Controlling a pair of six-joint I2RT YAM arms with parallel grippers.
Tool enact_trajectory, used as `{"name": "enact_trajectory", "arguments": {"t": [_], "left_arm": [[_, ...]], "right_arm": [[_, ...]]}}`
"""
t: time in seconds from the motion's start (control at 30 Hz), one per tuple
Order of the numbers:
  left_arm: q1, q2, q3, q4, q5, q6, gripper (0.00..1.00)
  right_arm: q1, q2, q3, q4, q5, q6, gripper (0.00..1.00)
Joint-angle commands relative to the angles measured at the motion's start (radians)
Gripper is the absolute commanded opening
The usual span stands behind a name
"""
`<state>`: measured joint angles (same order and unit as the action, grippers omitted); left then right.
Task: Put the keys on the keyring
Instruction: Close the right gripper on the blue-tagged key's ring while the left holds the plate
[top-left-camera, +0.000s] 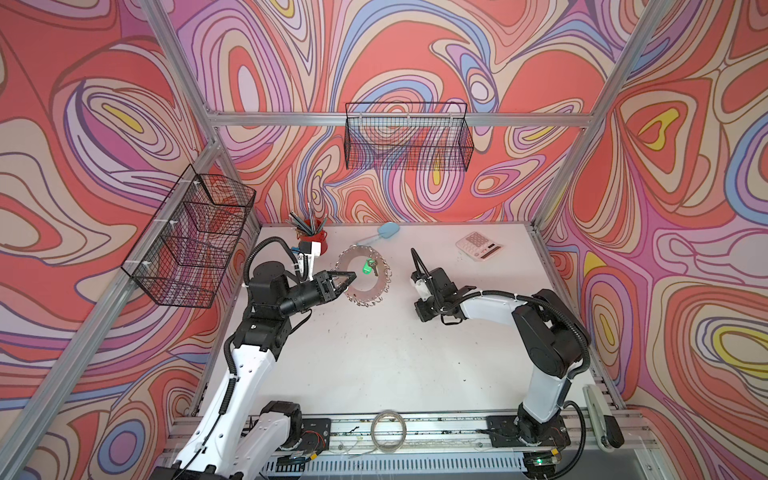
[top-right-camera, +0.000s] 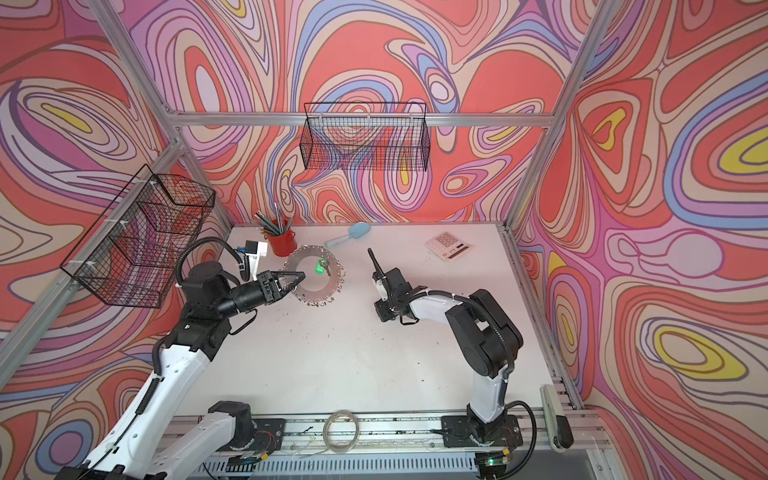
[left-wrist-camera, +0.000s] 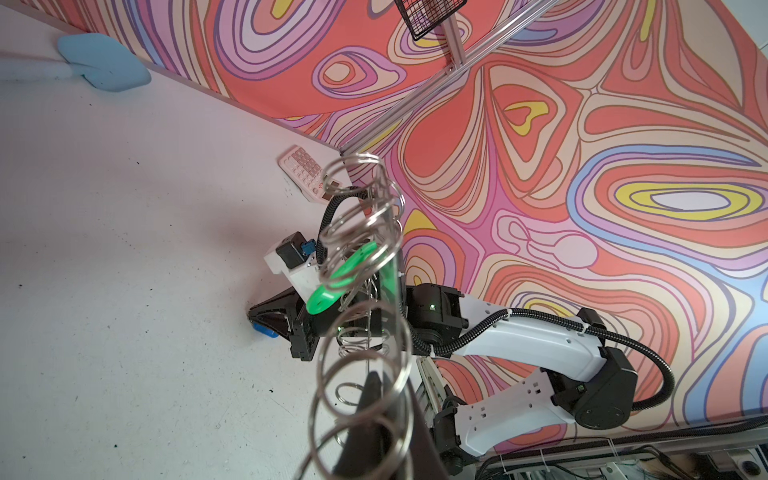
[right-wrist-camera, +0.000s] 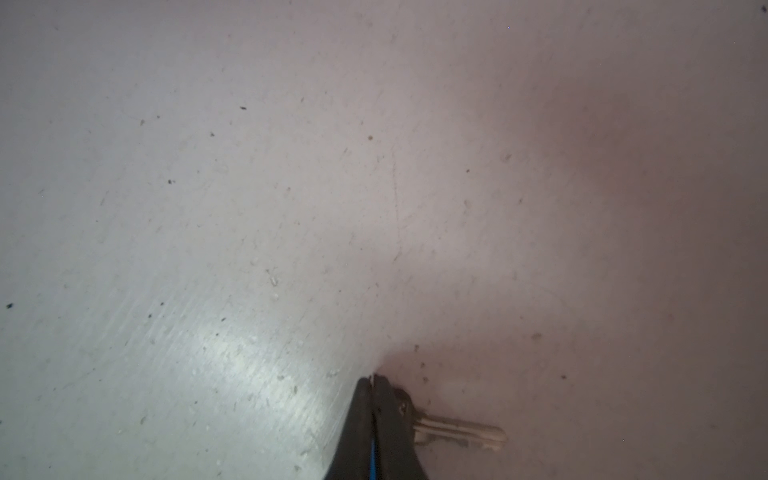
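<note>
My left claw (top-left-camera: 352, 276) clamps the keyring (top-left-camera: 365, 296) left of centre in a top view, while my right claw (right-wrist-camera: 372, 382) pinches, I think, just the edge of the blue-tagged key (right-wrist-camera: 457, 432), which could slip on lifting.

My left gripper (top-right-camera: 300, 277) reaches in from the left, its fingers brought to a point on the left rim of the keyring (top-right-camera: 318, 296), a grey disc fringed with small wire rings. The green-tagged key (top-right-camera: 321, 266) sits at the far right edge of the disc's centre hole. My right gripper (top-right-camera: 370, 252) is well apart to the right over the white table (top-right-camera: 374, 353), black fingers pressed into one thin blade pointing down at it. Behind the keyring are a red cup of pencils (top-right-camera: 281, 245), a light blue scoop (top-right-camera: 356, 230) and, farther right, a pink calculator (top-right-camera: 449, 246).
</note>
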<state>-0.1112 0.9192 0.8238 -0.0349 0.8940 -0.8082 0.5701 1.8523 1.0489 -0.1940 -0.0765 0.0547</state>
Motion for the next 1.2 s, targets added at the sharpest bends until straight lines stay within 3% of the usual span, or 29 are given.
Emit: {"name": "enact_trajectory", "arguments": {"t": [0.0,0.2,0.33,1.17], "left_arm": [[0.007,-0.022,0.015,-0.002,-0.001,0.017,0.0],[0.007,-0.023,0.014,0.0,-0.001,0.014,0.0],[0.006,-0.028,0.011,-0.002,-0.001,0.015,0.0],[0.007,-0.025,0.008,-0.007,0.004,0.029,0.0]], "right_arm": [[-0.001,0.002,0.01,-0.009,0.005,-0.018,0.15],[-0.001,-0.054,0.011,-0.031,0.006,-0.006,0.26],[-0.001,-0.084,-0.004,-0.034,0.016,0.014,0.28],[-0.001,-0.034,-0.036,0.009,0.001,0.042,0.22]]}}
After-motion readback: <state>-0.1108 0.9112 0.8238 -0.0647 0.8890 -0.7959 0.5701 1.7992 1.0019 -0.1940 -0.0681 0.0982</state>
